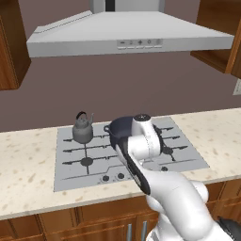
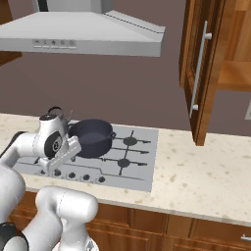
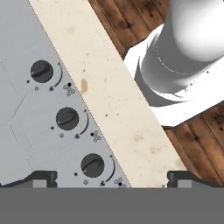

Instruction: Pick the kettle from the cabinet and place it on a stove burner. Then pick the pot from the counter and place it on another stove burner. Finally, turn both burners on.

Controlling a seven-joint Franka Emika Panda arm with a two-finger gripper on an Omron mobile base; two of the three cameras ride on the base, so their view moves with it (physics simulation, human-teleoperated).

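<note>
The small grey kettle (image 1: pixel 83 130) stands on the back-left burner of the silver cooktop (image 1: pixel 70 176). Beside it, the dark blue-grey pot (image 2: pixel 92 138) sits on a neighbouring burner, and my arm partly covers it in the left base view. My gripper (image 3: pixel 112 179) hangs open over the cooktop's front edge with nothing between its fingertips (image 3: pixel 43 178). Straight below it lie three dark knobs (image 3: pixel 67 117) and a strip of the beige counter (image 3: pixel 118 109). In the right base view the gripper (image 2: pixel 49 164) hovers just above the row of knobs (image 2: pixel 72 175).
The wall cabinet's door (image 2: pixel 206 73) stands open at the right, above the counter (image 2: pixel 196 181). A grey range hood (image 1: pixel 127 33) hangs over the stove. Two burners (image 2: pixel 130 141) on the right side carry nothing. Wooden floor (image 3: pixel 127 22) lies beyond the counter edge.
</note>
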